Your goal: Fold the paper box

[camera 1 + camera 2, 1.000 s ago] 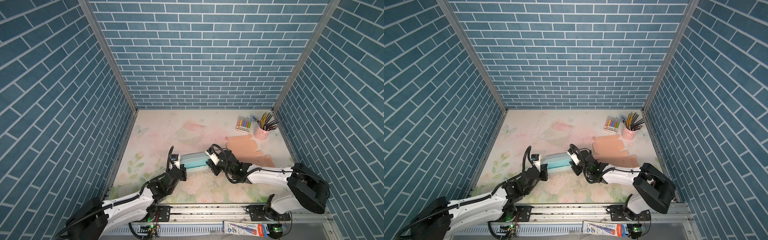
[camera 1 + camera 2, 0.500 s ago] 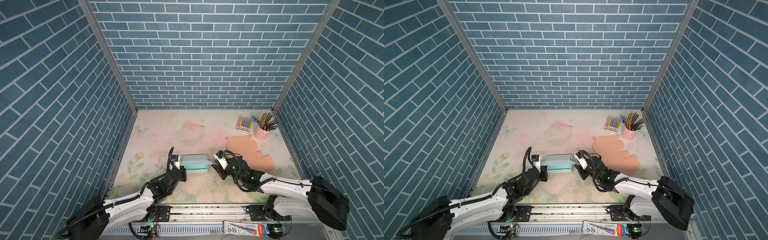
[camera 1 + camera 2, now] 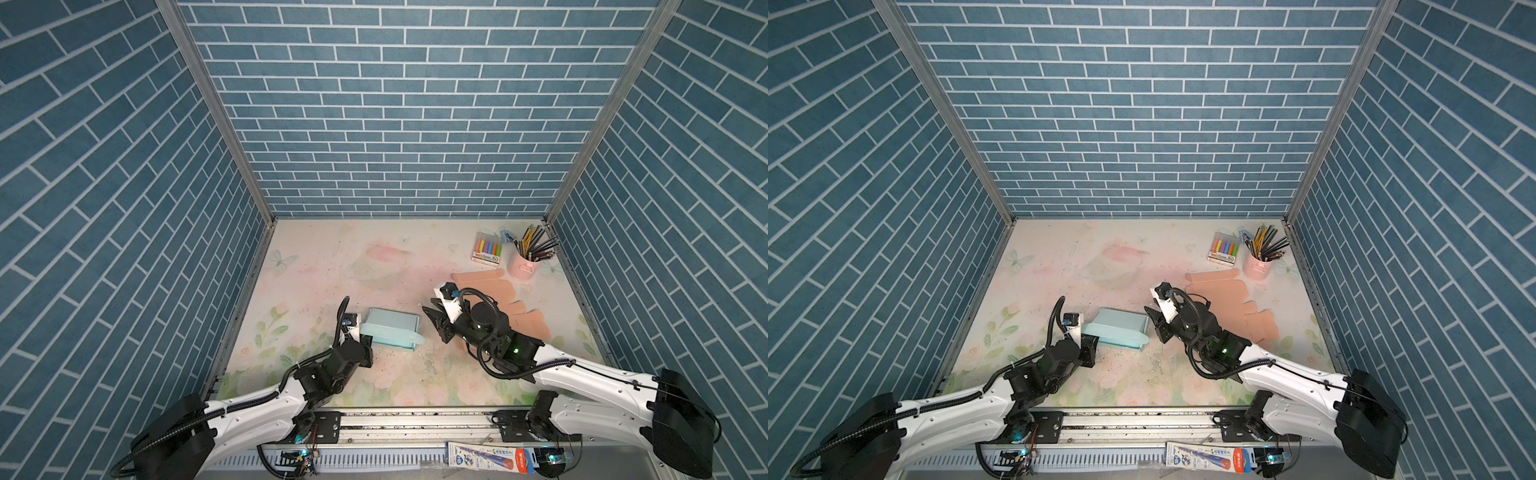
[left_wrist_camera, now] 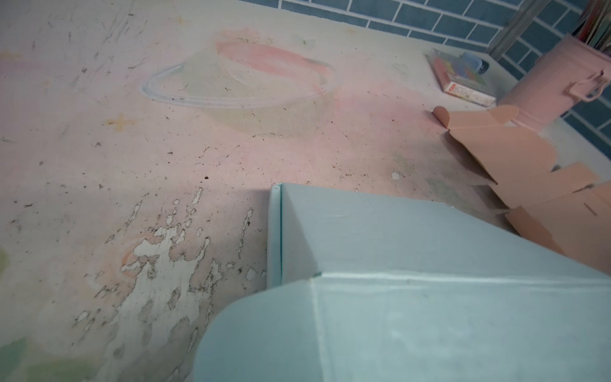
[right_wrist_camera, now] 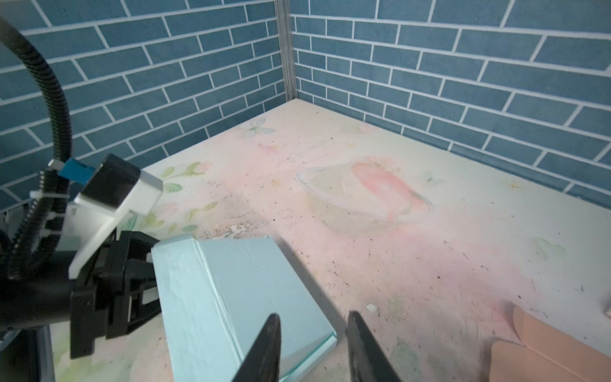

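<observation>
The light blue paper box point(image 3: 392, 326) point(image 3: 1121, 324) lies on the table between my two arms, with a rounded flap sticking out at its near right corner. My left gripper point(image 3: 365, 343) point(image 3: 1090, 345) is against the box's left end. In the left wrist view the box point(image 4: 429, 297) hides its fingers. The right wrist view shows that gripper point(image 5: 142, 281) at the far end of the box point(image 5: 238, 291). My right gripper point(image 3: 434, 322) point(image 3: 1154, 322) point(image 5: 313, 317) hangs open a little to the right of the box, holding nothing.
Flat peach cardboard cutouts point(image 3: 511, 299) lie behind my right arm. A pink cup of pencils point(image 3: 524, 266) and a marker pack point(image 3: 487, 249) stand at the back right. Blue brick walls close in three sides.
My right gripper has risen higher above the table. The box has turned slightly. My left arm has stayed at the box's left end.
</observation>
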`<state>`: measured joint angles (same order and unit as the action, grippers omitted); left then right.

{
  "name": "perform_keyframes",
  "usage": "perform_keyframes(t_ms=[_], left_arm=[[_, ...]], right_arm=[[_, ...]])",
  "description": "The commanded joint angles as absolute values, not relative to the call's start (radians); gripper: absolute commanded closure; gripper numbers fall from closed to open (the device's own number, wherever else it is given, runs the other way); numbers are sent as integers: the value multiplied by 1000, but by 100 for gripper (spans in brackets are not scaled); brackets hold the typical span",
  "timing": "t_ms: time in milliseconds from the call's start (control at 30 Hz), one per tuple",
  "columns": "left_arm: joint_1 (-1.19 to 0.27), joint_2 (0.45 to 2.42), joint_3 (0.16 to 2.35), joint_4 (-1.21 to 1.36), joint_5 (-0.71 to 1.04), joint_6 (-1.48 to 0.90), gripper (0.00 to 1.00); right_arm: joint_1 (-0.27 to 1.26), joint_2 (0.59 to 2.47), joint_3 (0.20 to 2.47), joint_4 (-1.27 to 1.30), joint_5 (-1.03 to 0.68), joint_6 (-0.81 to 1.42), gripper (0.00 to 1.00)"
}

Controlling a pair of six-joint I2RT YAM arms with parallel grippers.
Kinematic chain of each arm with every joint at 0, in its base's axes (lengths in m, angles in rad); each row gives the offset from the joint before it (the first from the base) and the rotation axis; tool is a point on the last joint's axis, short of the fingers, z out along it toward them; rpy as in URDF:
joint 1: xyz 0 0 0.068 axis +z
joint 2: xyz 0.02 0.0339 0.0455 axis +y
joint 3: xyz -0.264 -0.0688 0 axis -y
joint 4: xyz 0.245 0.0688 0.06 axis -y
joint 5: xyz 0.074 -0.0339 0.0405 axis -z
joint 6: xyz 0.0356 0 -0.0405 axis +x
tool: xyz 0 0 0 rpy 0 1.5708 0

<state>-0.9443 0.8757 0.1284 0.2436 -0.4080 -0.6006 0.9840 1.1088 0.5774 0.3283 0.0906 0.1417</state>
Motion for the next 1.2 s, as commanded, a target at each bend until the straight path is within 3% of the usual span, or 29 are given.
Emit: perform_keyframes(t_ms=[0,133,500,1167], left_arm=[[-975,816,113,166,-399,-658,58],[-988,701,123,64,-359,-699,41],[-981,541,296,-243,-393,-701,12],[-932,560,491,-252,-407,-578,12]], right_arm=[[991,1183,638,284,91,156,65],[993,1264,696,278,71,177,65],[992,1380,798,210,26,220,65],[992,1399,827,167,-5,252,65]])
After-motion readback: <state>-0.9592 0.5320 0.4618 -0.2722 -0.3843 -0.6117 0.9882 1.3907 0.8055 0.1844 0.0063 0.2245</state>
